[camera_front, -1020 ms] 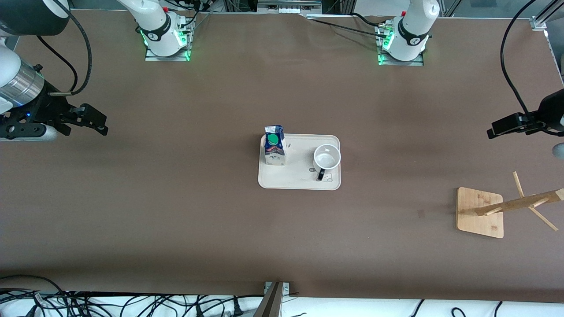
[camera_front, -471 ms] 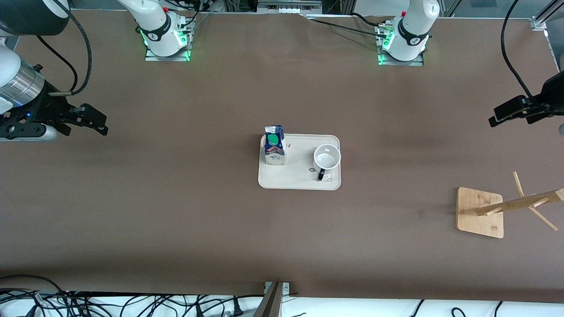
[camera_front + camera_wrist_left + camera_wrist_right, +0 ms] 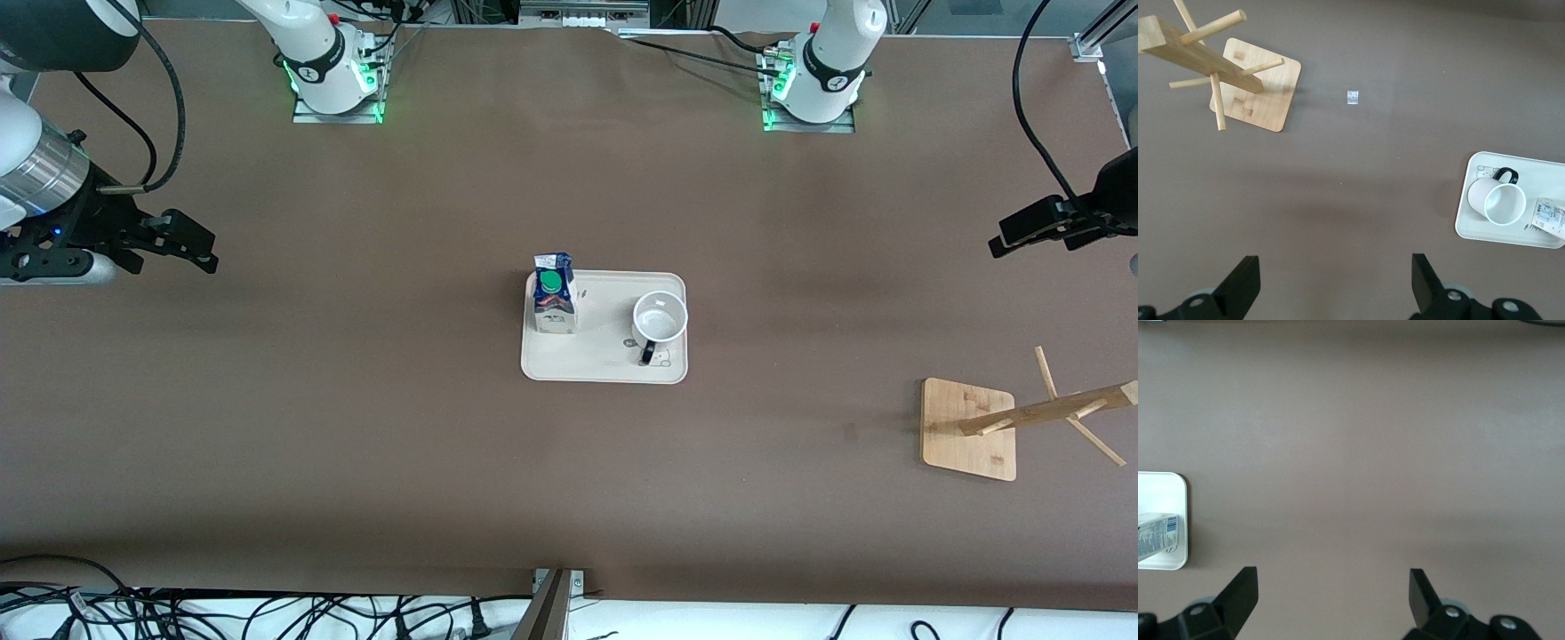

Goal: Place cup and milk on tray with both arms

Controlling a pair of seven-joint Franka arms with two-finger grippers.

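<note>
Brown table (image 3: 356, 427) carries the tray (image 3: 605, 366) at its middle, with the milk (image 3: 555, 304) toward the right arm's end and the cup (image 3: 660, 318) toward the left arm's end. Both stand upright on it, so the placing looks done. Right claw (image 3: 1331, 590) and left claw (image 3: 1335, 277) both gape wide and empty over bare table at opposite ends, each well apart from the tray.

Wide bare table (image 3: 356, 427) under and ahead of both grippers, nothing in the way. Right gripper (image 3: 191, 242) fingers spread, up over the right arm's end; tray (image 3: 605, 364) well apart toward centre. Left gripper (image 3: 1022, 236) fingers spread, up over the left arm's end. Only obstacle close by: wooden rack (image 3: 1022, 418), pegs sticking out, near the left gripper. Milk (image 3: 555, 302) and cup (image 3: 660, 318) stand apart on tray, gap between them.
</note>
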